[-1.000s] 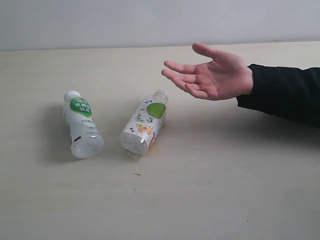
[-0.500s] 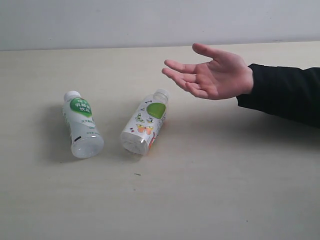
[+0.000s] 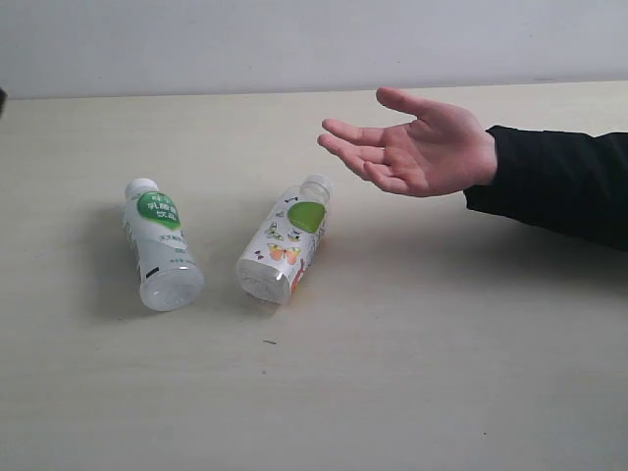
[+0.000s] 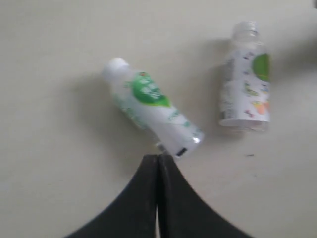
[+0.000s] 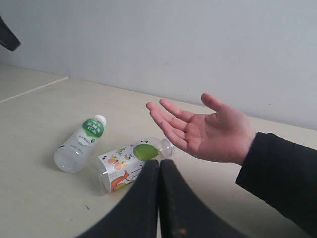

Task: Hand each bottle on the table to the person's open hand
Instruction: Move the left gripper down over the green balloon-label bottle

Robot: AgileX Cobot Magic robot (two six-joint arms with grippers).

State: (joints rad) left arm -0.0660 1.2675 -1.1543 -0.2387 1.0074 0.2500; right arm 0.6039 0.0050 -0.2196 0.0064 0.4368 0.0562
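Observation:
Two bottles lie on their sides on the table (image 3: pixel 442 373). One has a white cap and a green label (image 3: pixel 160 245) (image 4: pixel 151 111) (image 5: pixel 79 144). The other carries a green oval and butterfly pictures (image 3: pixel 287 245) (image 4: pixel 246 82) (image 5: pixel 129 161). The person's open hand (image 3: pixel 422 147) (image 5: pixel 208 131) hovers palm up just right of the second bottle's neck. My left gripper (image 4: pixel 157 157) is shut and empty, its tips well above the table. My right gripper (image 5: pixel 159 161) is shut and empty, on the near side of the butterfly-label bottle.
The black sleeve (image 3: pixel 554 182) reaches in from the right edge. A pale wall (image 3: pixel 294 39) stands behind the table. A dark piece of the left arm (image 5: pixel 7 34) shows high at one corner of the right wrist view and as a sliver (image 3: pixel 2 100) at the exterior view's left edge.
A dark sliver has come in at the left edge of the exterior view. The bottles and the hand have not moved.

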